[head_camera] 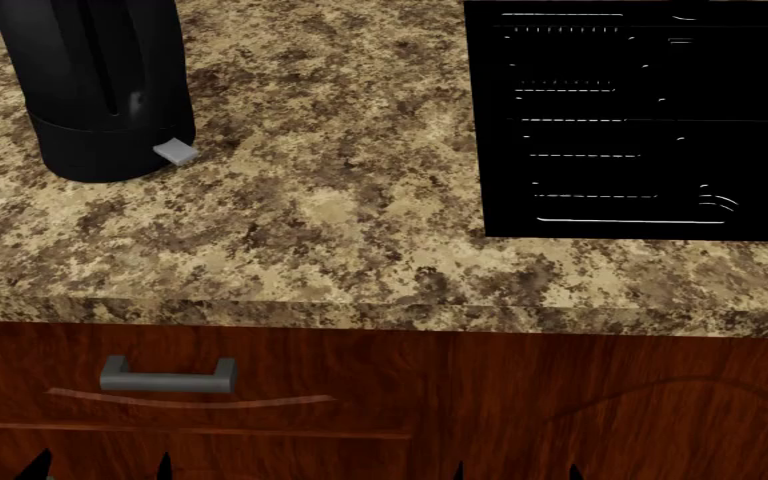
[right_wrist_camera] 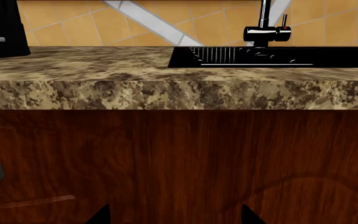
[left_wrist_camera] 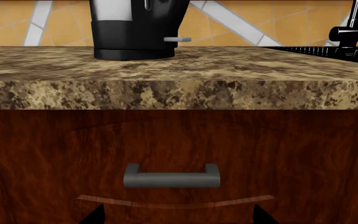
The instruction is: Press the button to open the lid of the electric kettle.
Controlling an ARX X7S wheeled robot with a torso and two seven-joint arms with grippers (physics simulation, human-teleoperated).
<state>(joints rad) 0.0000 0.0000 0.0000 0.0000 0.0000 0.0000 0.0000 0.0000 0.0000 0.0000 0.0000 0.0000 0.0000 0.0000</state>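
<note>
Both pincers low, facing the cabinet front below the surface (head_camera: 357, 220); left pincer (left_wrist_camera: 175, 215) and right pincer (right_wrist_camera: 174, 215) showing only dark fingertips set apart, seemingly wide, gripping nothing. Further out, electric kettle (head_camera: 97, 90) upright at the back left of the surface, grey tab (head_camera: 176, 152) at its base, lid out of view. Approach step barely begun, probably. Next: raising the left arm above the counter edge toward the kettle.

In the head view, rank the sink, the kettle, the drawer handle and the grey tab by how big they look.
1. Black sink, though cropped by the frame.
2. Electric kettle, its top cut off.
3. Grey drawer handle, nearer the camera, so it looks bigger than it might otherwise.
4. Small grey tab at the kettle's base.
</note>
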